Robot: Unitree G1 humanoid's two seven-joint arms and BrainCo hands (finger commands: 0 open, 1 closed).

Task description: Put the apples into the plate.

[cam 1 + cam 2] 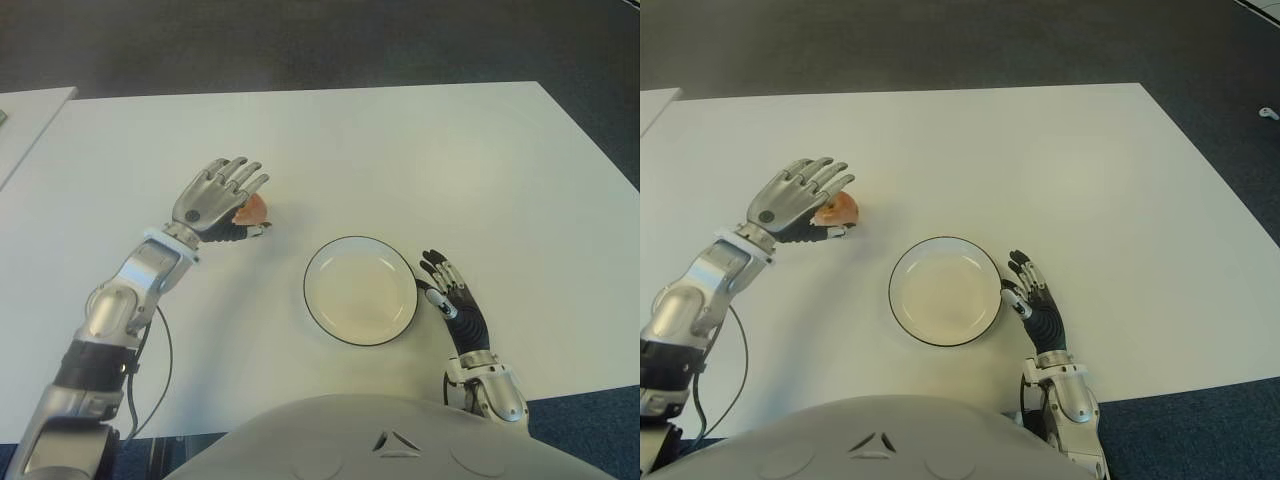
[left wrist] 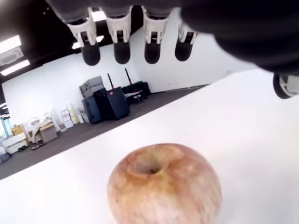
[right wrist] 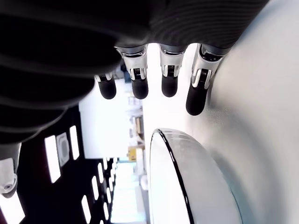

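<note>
— Across the whole view, what's the biggest thing?

— That's the white table (image 1: pixel 400 150), with dark floor (image 1: pixel 300 40) beyond its far edge and a second white surface (image 1: pixel 25 110) just off its left corner.

— And the robot's arms?

— Its left arm (image 1: pixel 120 310) reaches forward over the left half of the table, silver with a black cable (image 1: pixel 160 370) looping beside it. Much less of its right arm shows, low at the near edge on the right.

— Where's the plate?

— A white plate with a thin black rim (image 1: pixel 325 255) sits near the middle of the table, toward the robot. Nothing lies in it.

— What are the hands doing?

— Left hand (image 1: pixel 215 205) hovers palm-down over the apple, fingers extended and slightly spread. From the left wrist view its fingertips (image 2: pixel 121 51) hang in the air above the fruit, clear of it, so it has hold of nothing. Right hand (image 1: pixel 1035 300) lies just beside the plate's right edge, fingers straight and relaxed, holding nothing; the right wrist view shows the plate's rim close by those fingers.

— And the apple itself?

— One reddish-yellow apple (image 2: pixel 163 186) stands on the table, stem hollow up, under the left hand. It's to the left of the plate and apart from it. A good part of it peeks out past the hand in the eye views.
</note>
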